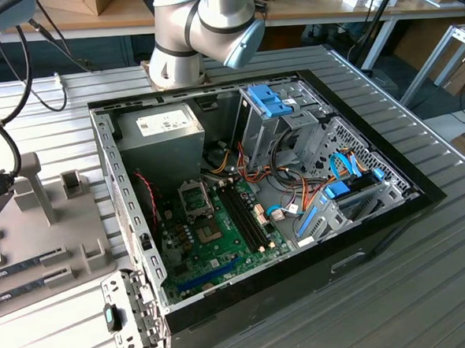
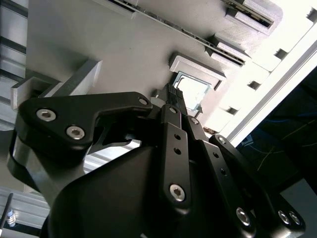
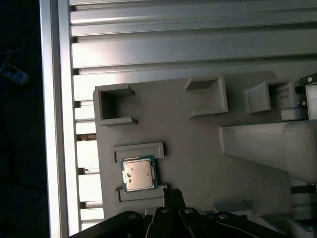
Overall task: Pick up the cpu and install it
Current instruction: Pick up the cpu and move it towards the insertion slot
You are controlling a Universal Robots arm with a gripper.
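Black metal linkage gripper [image 2: 171, 96] next to the small flat square cpu [image 3: 138, 174], which has a silvery top and a green circuit-board rim.
The gripper's fingers are drawn together and grasp nothing. In both wrist views the cpu lies flat just off the gripper's tip, not between the fingers, in a shallow walled pocket [image 3: 138, 148] of the pale grey plastic fixture plate [image 3: 198, 144]. They do not touch. Beyond the plate, farther from the hand, lies the ribbed aluminium table [image 3: 173, 44].
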